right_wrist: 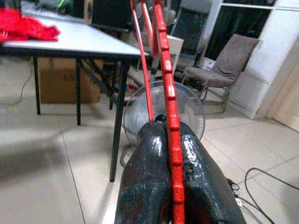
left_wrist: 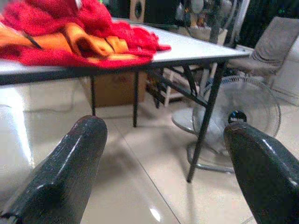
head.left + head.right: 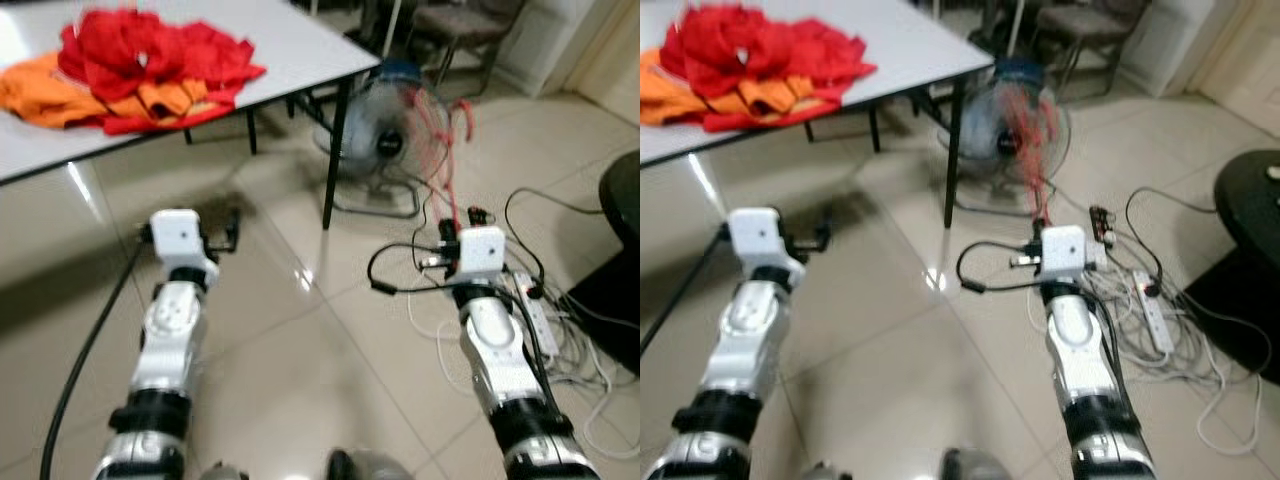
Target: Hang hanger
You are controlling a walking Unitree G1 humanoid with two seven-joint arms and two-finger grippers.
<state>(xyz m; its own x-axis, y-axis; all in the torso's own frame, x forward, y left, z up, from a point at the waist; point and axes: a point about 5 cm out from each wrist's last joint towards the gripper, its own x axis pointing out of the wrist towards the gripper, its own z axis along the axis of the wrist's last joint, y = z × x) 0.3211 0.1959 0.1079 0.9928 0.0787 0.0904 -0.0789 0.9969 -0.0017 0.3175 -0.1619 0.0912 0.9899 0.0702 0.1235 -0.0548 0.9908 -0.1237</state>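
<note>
Right gripper (image 1: 175,186) had its black fingers clamped tight on the red hanger (image 1: 163,70), which stuck out ahead of it toward the floor fan (image 3: 385,140), out on the right side over the tiles. Left gripper (image 2: 163,182) was spread wide with nothing in it, low near the table (image 3: 300,50) holding the red and orange clothes (image 3: 140,65).
</note>
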